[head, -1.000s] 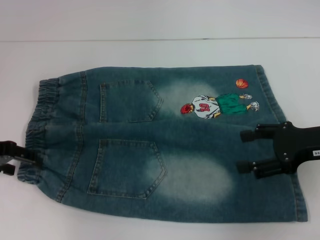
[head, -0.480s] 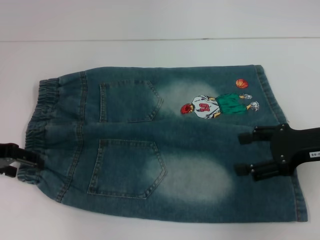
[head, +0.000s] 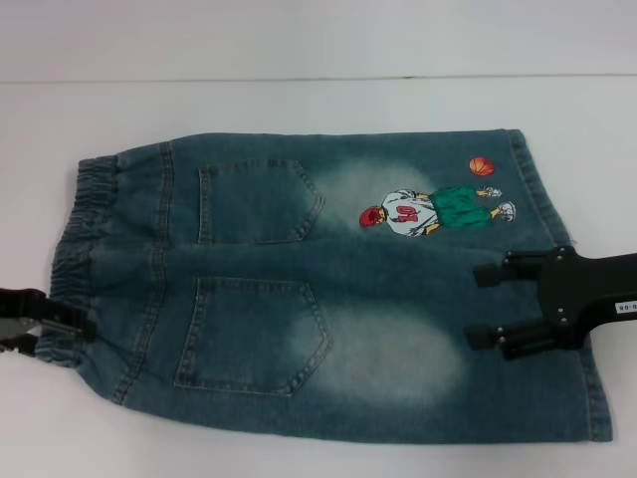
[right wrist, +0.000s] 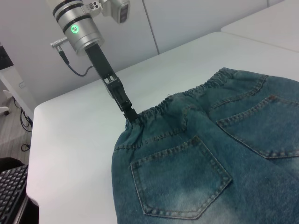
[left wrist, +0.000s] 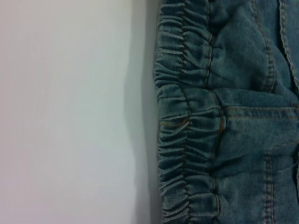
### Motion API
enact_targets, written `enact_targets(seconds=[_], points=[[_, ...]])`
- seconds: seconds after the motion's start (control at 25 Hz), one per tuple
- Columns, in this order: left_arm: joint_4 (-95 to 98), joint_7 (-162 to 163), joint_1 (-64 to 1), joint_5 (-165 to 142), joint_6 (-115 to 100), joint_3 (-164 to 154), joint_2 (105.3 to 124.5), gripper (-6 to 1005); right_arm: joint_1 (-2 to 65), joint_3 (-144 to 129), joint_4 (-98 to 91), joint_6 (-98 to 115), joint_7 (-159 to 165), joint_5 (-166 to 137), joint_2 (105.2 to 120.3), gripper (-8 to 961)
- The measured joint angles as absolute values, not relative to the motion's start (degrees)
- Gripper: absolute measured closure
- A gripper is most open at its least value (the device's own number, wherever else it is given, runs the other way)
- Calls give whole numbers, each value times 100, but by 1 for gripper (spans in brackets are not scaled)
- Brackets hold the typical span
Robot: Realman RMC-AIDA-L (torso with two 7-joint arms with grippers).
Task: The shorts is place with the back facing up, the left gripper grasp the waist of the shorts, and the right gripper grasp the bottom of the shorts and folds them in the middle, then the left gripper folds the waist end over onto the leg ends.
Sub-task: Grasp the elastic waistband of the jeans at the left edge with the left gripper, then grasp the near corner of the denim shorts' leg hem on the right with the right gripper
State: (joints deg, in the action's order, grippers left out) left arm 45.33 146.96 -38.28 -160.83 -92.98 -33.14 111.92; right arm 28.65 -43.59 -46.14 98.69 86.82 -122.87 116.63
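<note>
Head view: the shorts point(head: 328, 289) lie flat on the white table point(head: 299, 105), back side up, spread across most of the picture. The denim is a faded blue-green with two pale bleached patches, one on each leg. Two back patch pockets point(head: 254, 337) sit toward the robot's left, one nearer and one farther. An embroidered basketball-player cartoon point(head: 433, 207), in a white jersey and green shorts with an orange ball beside it, is stitched on the far leg. The waist point(head: 85, 234), a gathered and wrinkled elastic band, runs along the narrow end on the robot's left. The leg ends point(head: 572, 299) form the flat stitched hems on the robot's right.

The left gripper point(head: 50, 321) reaches the near corner of the waist, its fingertips at the edge of the band; whether the fingers have closed on the cloth cannot be told. In the right wrist view this gripper point(right wrist: 131, 116) touches the waist edge at the end of a slim black arm under a silver wrist with a green light. The right gripper point(head: 488, 304) hangs over the near leg close to the hem, its two fingers spread wide with denim showing between them.

A black keyboard point(right wrist: 11, 191) shows beyond the table corner in the right wrist view.
</note>
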Motion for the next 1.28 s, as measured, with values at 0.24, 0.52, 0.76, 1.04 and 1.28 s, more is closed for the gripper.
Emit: enact_targets(seconds=[0.24,0.52,0.76,1.04,1.28], points=[[4526,14695,-3889,-16034,-9365,-3313,11190,127,2888,-4354,-4614,9869,8680,-12287,11662,58],[4526,14685,-4046,-16062,-9469,-3309,11179,126,2957,-4350,-4614,9764,8708,-12287,11654,61],[4638,14590,-3992,-16076,-9762,-3400,11160,250,3025,-4359,-4598,9614,8688,-12287,11672,64],[4853,14312,-3971,-16086,-9805,-3595,11271,508,3032,-4359,-4522,9477,8657,-12291,11672,67],[4861,14314,-4017,-16051,-9925,-3612,11236,970,3087,-4314,-4524,9532,8837,-12277,11607,69]])
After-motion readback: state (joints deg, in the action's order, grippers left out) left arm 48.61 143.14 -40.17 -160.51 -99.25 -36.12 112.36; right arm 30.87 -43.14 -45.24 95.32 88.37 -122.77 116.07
